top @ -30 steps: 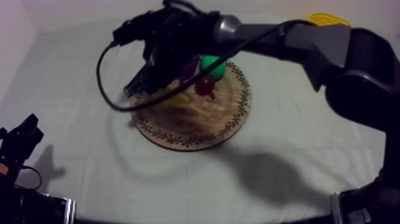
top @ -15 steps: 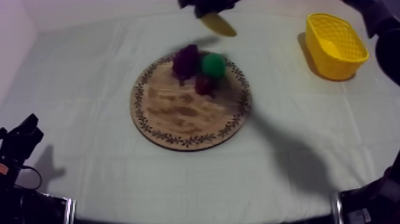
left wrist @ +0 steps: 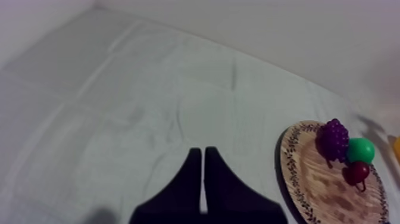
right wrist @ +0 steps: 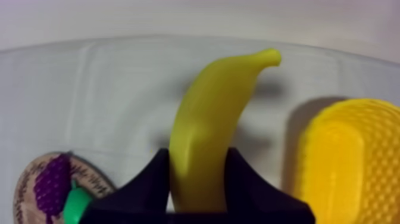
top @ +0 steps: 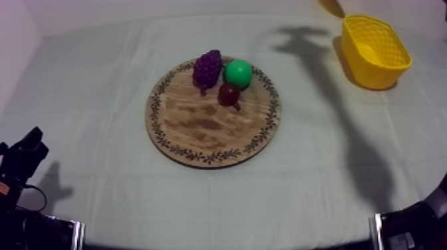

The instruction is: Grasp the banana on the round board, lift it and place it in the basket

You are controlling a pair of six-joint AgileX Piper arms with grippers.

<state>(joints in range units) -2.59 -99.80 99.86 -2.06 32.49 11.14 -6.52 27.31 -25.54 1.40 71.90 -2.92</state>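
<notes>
- Jaws of the right gripper point(right wrist: 198, 152) are clamped round the lower half of the banana point(right wrist: 208, 125), which stands up out of them, clear of the cloth and near the yellow basket point(top: 380, 77).
- Jaws of the left gripper point(left wrist: 203, 156) lie closed together on nothing, over bare cloth to the left of the wooden board point(top: 199, 129).
- The board carries only grapes point(top: 207, 68), a green fruit point(top: 238, 73) and a small red fruit point(top: 229, 94), so I judge the carry is in hand.
- The next move calls for centring the banana over the basket's opening at the far right, lowering it, then letting go.
</notes>
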